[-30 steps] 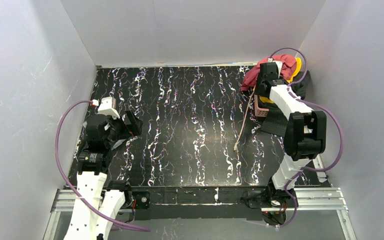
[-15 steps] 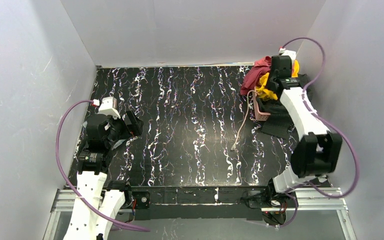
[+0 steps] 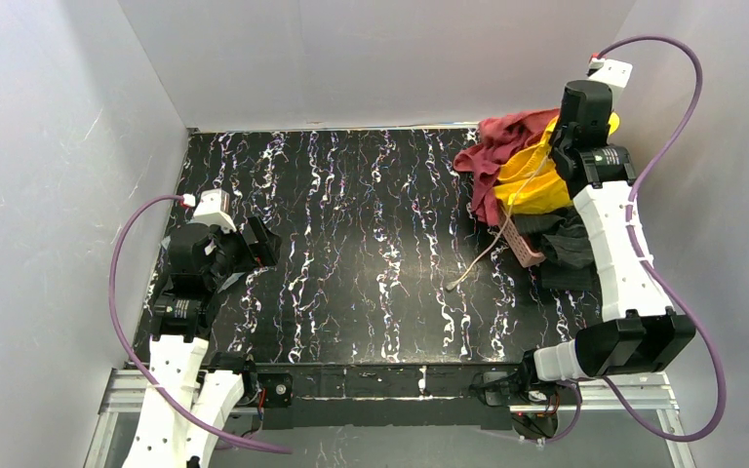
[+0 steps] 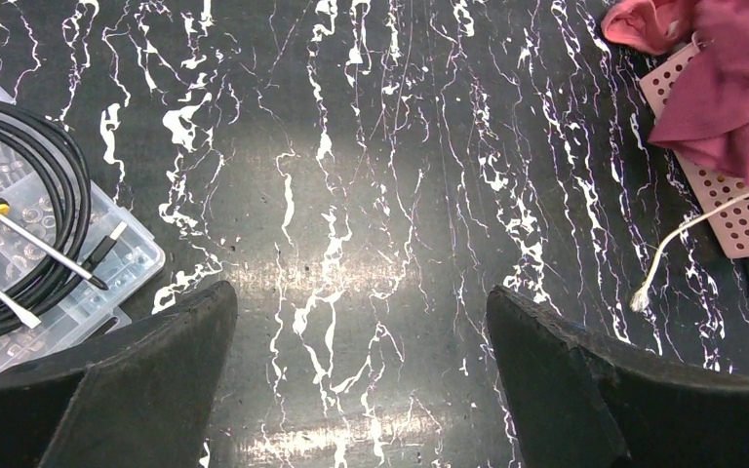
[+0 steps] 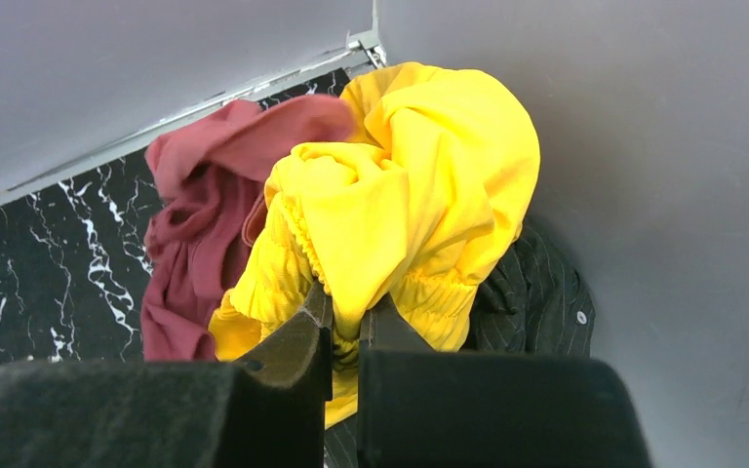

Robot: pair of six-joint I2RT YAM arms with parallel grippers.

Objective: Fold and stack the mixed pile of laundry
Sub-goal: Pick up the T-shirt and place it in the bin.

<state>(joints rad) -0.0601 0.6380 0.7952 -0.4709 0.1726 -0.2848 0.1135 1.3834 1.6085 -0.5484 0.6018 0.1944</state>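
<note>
Top external view: you have the laundry pile [image 3: 527, 185] heaped in the far right corner of the table [image 3: 351, 244], against the right wall.
Right claw: your right claw [image 5: 346, 327] has its fingers pressed almost together on a fold of the yellow garment [image 5: 419, 185], with only a thin slit between them.
Yellow garment: bunched, topmost in the pile, and drawn up to the claw.
Red garment: the red garment [image 5: 205, 234] spreads to the left of the yellow one and touches it. You cannot tell whether its two shades are one piece or two.
Charcoal garment: the charcoal garment [image 5: 536, 292] lies under the yellow cloth, by the right wall.
Left claw: your left claw [image 4: 361, 302] is spread wide and grips nothing. It hangs over bare marbled table, well apart from the pile.
Pink basket: the pink basket [image 3: 520, 244] sits at the pile's near left edge, with red cloth draped over one end.
Cream cord: the cream cord [image 3: 476, 258] trails from the pile past the basket, its end lying free on the table.
Parts box: a clear parts box [image 4: 78, 263] shows in the left wrist view, with a black cable [image 4: 49, 195] and a screwdriver [image 4: 29, 234] on it.
</note>
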